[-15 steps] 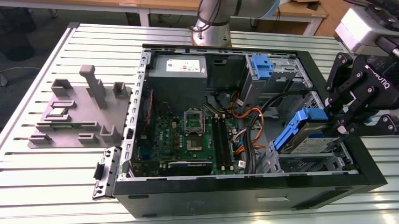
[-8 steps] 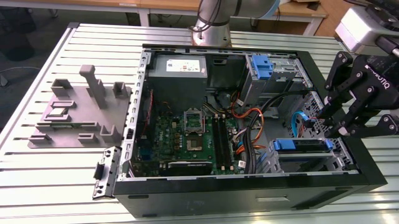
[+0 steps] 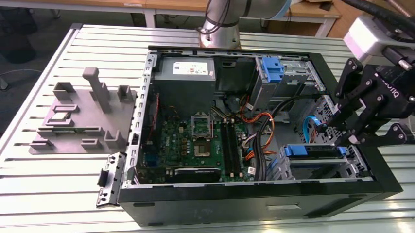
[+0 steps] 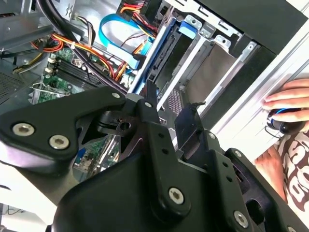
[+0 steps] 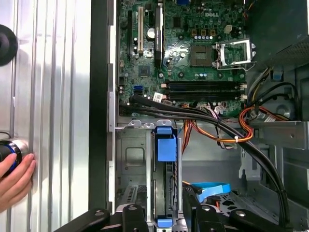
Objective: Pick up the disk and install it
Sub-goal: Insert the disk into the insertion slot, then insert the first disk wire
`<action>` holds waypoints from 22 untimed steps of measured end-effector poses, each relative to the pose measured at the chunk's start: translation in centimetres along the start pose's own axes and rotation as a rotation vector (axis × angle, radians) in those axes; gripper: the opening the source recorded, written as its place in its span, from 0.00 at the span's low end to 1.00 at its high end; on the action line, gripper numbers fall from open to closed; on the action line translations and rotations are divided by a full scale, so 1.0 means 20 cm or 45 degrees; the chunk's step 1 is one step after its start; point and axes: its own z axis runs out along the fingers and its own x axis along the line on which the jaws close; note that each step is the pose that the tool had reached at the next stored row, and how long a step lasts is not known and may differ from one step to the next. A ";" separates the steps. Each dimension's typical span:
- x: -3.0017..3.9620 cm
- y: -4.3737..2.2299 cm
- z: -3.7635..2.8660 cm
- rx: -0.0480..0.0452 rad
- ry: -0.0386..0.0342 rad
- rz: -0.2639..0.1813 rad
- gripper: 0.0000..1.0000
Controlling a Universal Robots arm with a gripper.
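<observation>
The disk (image 3: pixel 312 151) sits edge-up in the lower drive bay of the open computer case (image 3: pixel 259 201), at the exterior view's right, with its blue bracket showing. In the first wrist view the disk (image 5: pixel 164 145) stands in the bay's slot with blue tabs at both ends. My black gripper (image 3: pixel 341 132) hovers just above that bay. Its fingers are open, one on each side of the disk's near end, in both wrist views (image 5: pixel 165 207) (image 4: pixel 171 102). I see nothing held between them.
Inside the case are the green motherboard (image 3: pixel 194 141), a grey power supply (image 3: pixel 186 70), orange and black cables (image 3: pixel 259 128) and a second blue-bracketed bay (image 3: pixel 272 68). A grey fixture block (image 3: pixel 81 116) lies on the slatted table. A person's hand (image 5: pixel 14 174) rests beside the case.
</observation>
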 end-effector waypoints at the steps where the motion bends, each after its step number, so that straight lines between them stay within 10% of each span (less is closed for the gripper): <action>1: 0.000 0.003 0.005 0.001 0.0000 0.000 0.42; 22: -0.001 0.036 0.070 0.018 -0.0019 -0.001 0.42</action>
